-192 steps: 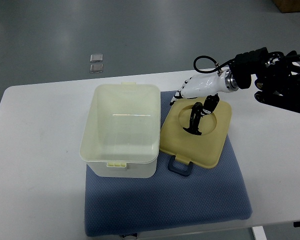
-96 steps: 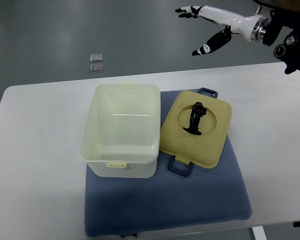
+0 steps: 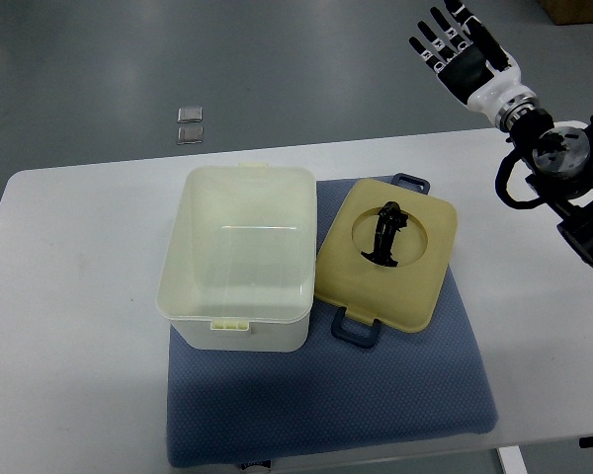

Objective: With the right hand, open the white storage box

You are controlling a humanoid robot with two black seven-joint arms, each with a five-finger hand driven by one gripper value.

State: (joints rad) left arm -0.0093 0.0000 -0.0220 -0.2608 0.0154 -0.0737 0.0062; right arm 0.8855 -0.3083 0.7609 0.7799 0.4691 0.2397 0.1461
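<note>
The white storage box [image 3: 235, 259] stands open on the blue mat [image 3: 376, 390], its inside bare. Its cream lid [image 3: 387, 254] lies flat on the mat just right of the box, with a black handle [image 3: 385, 235] in a round recess and blue clips at two edges. My right hand [image 3: 458, 46] is raised at the top right, well above and beyond the table's far edge, fingers spread and holding nothing. Its dark forearm [image 3: 563, 178] comes in from the right edge. The left arm does not show.
The white table [image 3: 69, 336] carries the mat and box. Two small clear squares [image 3: 190, 123] lie on the grey floor beyond the table's far edge. A brown box corner [image 3: 578, 8] shows at the top right.
My right hand has lifted off the lid and swung up and right, away from the table, turning its spread fingers upward. The lid and box have stayed put.
</note>
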